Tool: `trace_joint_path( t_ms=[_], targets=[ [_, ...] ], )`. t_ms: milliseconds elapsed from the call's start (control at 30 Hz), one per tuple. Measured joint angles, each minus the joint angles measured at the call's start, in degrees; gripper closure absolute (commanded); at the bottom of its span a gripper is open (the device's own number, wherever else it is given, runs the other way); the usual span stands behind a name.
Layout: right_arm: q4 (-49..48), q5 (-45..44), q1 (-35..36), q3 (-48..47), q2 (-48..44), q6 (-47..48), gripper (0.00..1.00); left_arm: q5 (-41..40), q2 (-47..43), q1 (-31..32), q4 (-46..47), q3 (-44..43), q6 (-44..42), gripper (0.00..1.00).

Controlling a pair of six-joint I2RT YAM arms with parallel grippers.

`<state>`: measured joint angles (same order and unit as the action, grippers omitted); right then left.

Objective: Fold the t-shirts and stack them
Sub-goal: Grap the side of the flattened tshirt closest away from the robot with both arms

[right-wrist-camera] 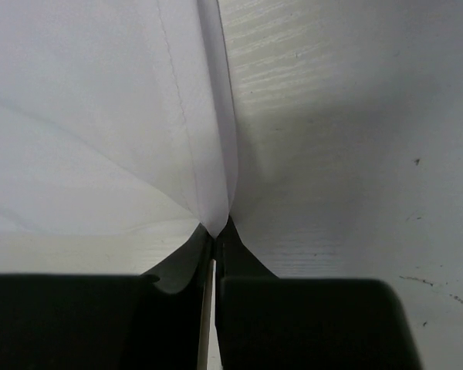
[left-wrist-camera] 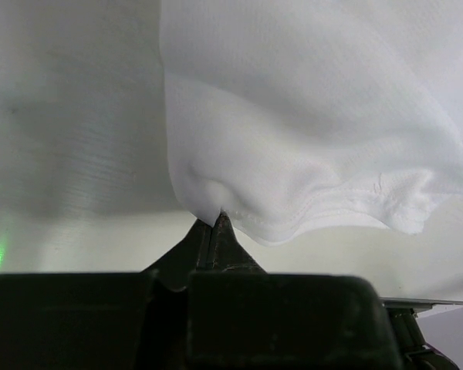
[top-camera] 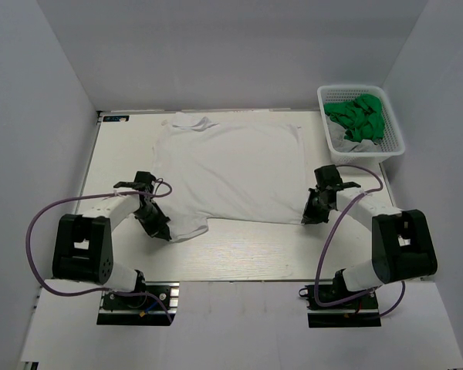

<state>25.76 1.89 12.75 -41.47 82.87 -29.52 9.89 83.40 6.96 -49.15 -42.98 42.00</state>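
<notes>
White t-shirt (top-camera: 228, 166) lies spread flat mid-bench (top-camera: 239, 250). It looks light and limp, so it is best held by the corners. Left pincer (top-camera: 160, 229) pinches its 7 o'clock corner, right pincer (top-camera: 309, 216) its 5 o'clock corner. Green t-shirts (top-camera: 359, 116) sit in the basket (top-camera: 393, 148) at 2 o'clock.

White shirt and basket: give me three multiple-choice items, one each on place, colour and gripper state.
1. Where is the basket? A near left; B far right; C centre.
2. What colour are the shirts in it? A green; B red; C blue.
3. How are the left gripper and right gripper? A open, holding nothing; B shut on the white shirt; C shut on the basket.
Key: B, it stands in the far right corner; A, bright green cloth fills it; B, both wrist views show white cloth pinched.
</notes>
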Motion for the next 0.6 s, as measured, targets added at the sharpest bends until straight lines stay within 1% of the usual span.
trace_joint_path(
  t_ms=[267, 400, 500, 600],
  targets=[
    [7.28, 2.67, 0.11, 1.05, -2.95, 2.43, 1.00, 0.00, -7.15, 0.00, -4.70, -0.24, -0.02, 1.00],
    [10.34, 3.67, 0.11, 0.90, -4.57, 3.67, 1.00, 1.31, -8.09, -0.26, -4.42, -0.52, -0.42, 1.00],
    [12.85, 5.25, 0.11, -1.53, -4.02, 5.03, 1.00, 3.21, -7.61, -0.52, -3.45, -2.97, -1.09, 1.00],
    [14.62, 6.93, 0.11, -7.28, -1.75, 6.25, 1.00, 4.98, -5.22, -0.52, -2.27, -8.63, -2.08, 1.00]
  ],
)
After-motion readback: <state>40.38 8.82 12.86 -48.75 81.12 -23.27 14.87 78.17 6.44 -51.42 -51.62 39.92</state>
